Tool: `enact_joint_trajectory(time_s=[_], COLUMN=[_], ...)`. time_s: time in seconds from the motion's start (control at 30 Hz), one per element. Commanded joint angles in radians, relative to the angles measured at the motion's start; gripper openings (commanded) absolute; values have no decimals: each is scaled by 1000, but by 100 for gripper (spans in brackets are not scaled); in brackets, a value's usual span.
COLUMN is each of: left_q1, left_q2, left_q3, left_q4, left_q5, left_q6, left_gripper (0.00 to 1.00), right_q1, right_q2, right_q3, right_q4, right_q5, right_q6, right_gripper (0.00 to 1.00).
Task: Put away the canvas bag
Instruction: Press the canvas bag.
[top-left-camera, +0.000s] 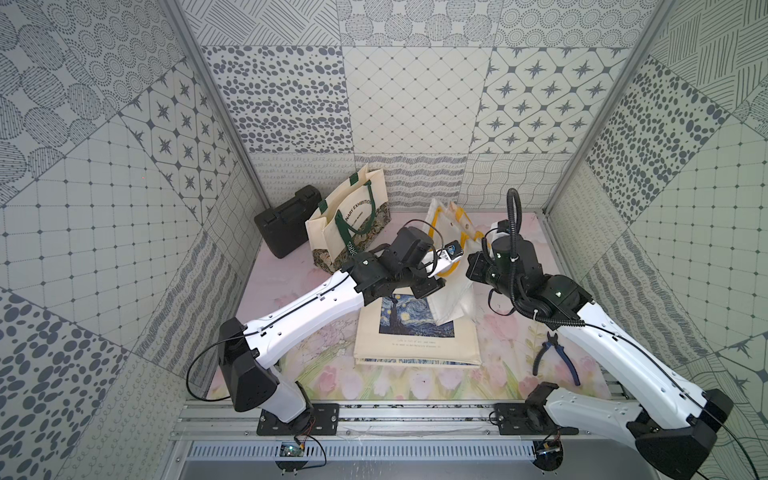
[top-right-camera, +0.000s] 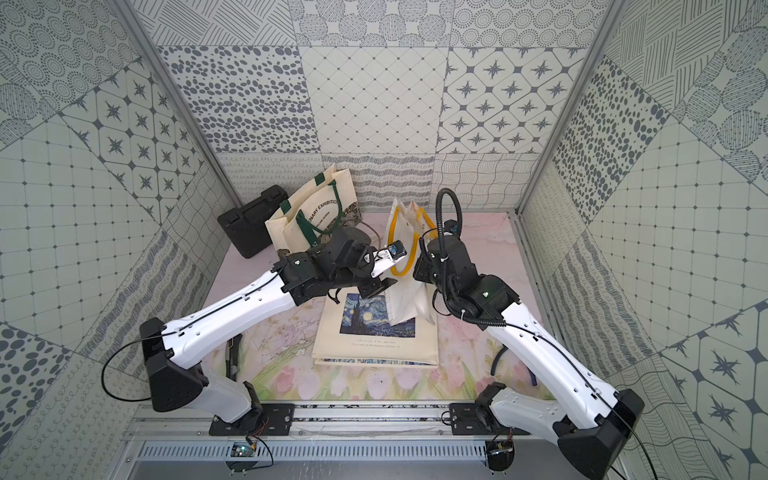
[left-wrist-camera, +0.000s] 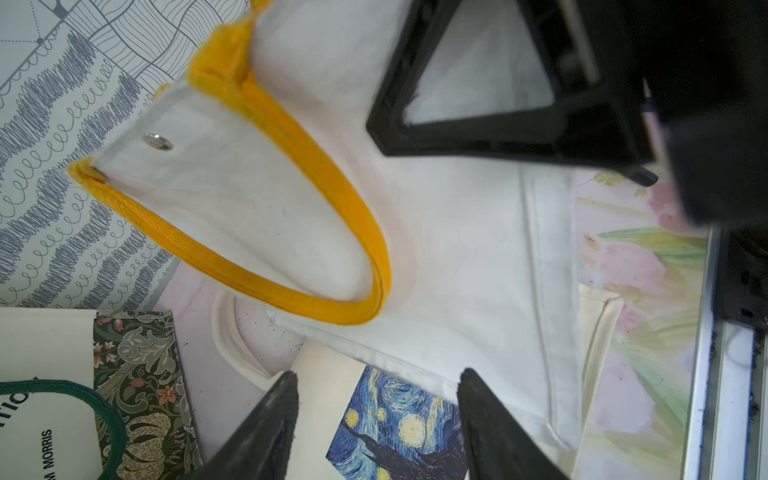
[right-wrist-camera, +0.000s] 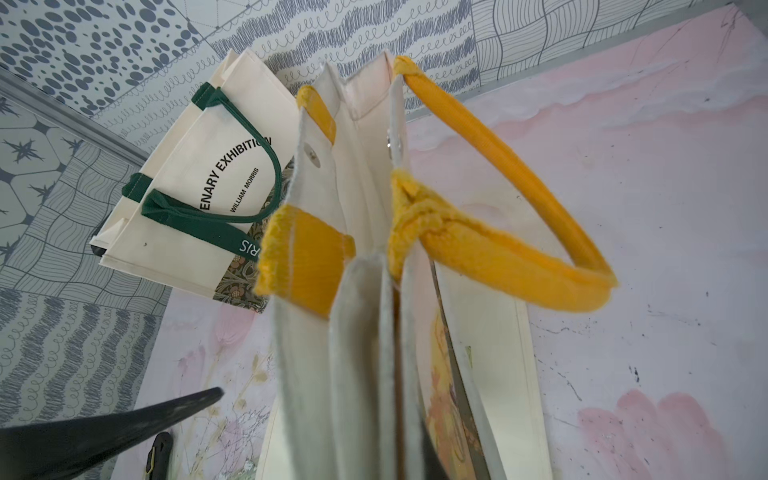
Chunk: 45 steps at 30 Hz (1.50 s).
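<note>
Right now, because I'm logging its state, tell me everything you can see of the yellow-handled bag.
The yellow-handled bag is off-white canvas with two yellow webbing handles, metal snaps near the mouth and a faint print on one side. It is collapsed flat and held up on a slant, mouth uppermost, pinched in the right gripper. Its lower end lies over the folded Starry Night bag.

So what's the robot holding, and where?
The right pincer pinches the yellow-handled bag by its folded side edge; the left pincer is open, holding nothing.
</note>
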Motion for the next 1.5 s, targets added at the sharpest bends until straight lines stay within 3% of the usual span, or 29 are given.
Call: enact_joint_trajectory(time_s=[0.0,0.23,0.33,0.47,0.63,0.9,1.07,1.17,1.27,1.47], left_q1=[-64,-147,-179,-190,-192,-201,-215,-220,-223,-225], left_q2=[19,57,36,-47,-196,-297,-267,-213,-165,-128], left_q3=[-48,-108,-143,-228,-405,-526,-614,-610,-589,-527], left_q4=[213,384,429,484,611,691,925,991,1024,984], left_q5=[-293,-481,-492,-498,-527,-441,-328,-307,-335,-338], left_q6=[-114,-82,-107,-217,-300,-332,-245,-165,-138,-201], left_gripper=[67,71,71,67,66,71,78,82,94,96], right_q1=[86,127,131,123,86,29,30,35,45,55], right_q2=[42,70,85,66,55,83,118,131,134,129], right_q3=[111,111,135,124,109,127,130,130,135,138], right_q4=[33,38,7,0,8,14,23,34,38,38], right_q5=[215,204,243,307,290,185,99,61,63,77], right_q6=[56,185,205,261,297,341,425,449,441,428], right_gripper=[0,0,0,0,0,0,0,0,0,0])
